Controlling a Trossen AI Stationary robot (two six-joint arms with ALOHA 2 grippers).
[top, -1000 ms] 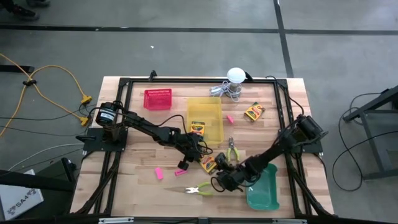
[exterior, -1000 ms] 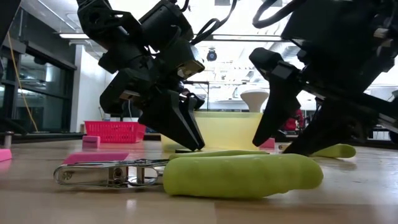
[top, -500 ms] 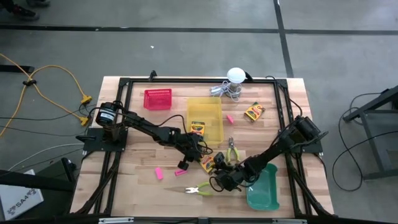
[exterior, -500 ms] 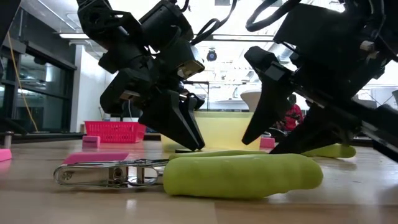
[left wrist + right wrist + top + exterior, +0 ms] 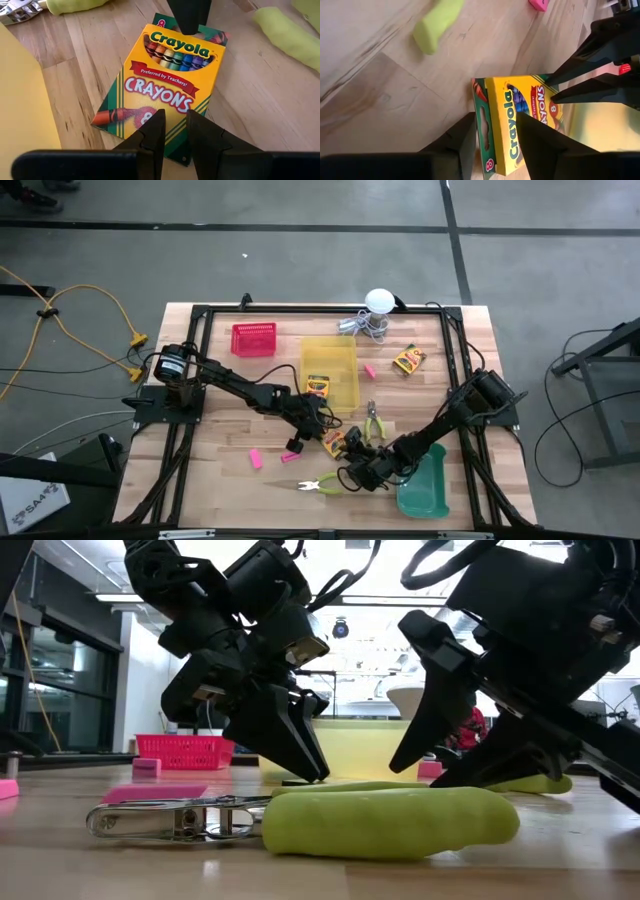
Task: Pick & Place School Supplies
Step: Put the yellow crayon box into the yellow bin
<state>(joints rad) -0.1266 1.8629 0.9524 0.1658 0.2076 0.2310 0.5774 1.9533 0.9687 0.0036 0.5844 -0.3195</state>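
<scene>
Your left tool (image 5: 322, 432) and right tool (image 5: 347, 470) meet from opposite sides over one crayon box (image 5: 162, 90) lying flat on the bench, midway along its near half, just in front of the yellow bin (image 5: 330, 370). The left fingers (image 5: 150, 137) stand narrowly parted above the box, gripping nothing. The right fingers (image 5: 462, 137) straddle the box's end; you cannot tell whether they clamp it.
</scene>
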